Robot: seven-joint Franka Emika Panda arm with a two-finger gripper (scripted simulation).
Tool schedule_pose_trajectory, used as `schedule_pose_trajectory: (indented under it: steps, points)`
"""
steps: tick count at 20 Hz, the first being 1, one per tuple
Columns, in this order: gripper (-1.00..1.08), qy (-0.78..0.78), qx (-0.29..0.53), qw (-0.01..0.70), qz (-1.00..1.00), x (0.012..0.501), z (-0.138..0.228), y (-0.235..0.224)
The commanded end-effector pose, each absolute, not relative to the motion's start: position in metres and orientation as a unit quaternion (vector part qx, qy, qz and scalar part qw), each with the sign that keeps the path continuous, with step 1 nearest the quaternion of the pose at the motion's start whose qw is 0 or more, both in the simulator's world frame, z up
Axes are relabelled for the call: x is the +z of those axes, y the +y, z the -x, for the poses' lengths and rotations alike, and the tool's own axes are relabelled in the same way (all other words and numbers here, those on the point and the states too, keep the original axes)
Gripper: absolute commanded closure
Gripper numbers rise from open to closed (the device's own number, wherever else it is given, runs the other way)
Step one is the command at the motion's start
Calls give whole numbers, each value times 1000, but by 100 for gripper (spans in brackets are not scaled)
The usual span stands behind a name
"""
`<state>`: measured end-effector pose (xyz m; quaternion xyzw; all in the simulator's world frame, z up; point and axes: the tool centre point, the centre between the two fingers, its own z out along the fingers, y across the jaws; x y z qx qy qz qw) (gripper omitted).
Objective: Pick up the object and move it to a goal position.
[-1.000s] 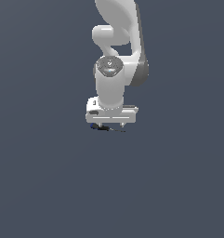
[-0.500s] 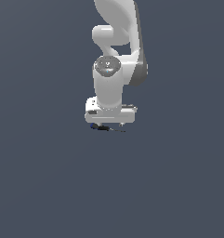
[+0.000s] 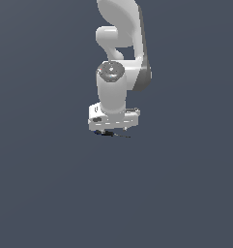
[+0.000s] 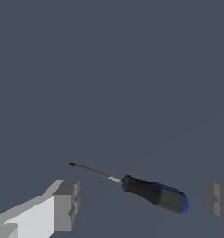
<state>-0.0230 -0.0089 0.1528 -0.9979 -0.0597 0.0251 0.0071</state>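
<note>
Looking down past my gripper (image 4: 143, 204), I see the screwdriver (image 4: 153, 193) lying flat on the grey floor between my spread, empty fingers (image 4: 62, 204), its black-and-blue handle nearer one pad and its long axis running almost finger to finger, tip outermost
</note>
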Motion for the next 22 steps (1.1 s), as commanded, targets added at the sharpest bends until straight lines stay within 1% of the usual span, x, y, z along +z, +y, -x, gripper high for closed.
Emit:
schedule_pose_trajectory:
  steps: [1,22]
  points:
    - [-92,-86,24,6,996,148,26,-11]
    - [-92,-367,15,1,930,103,56,-22]
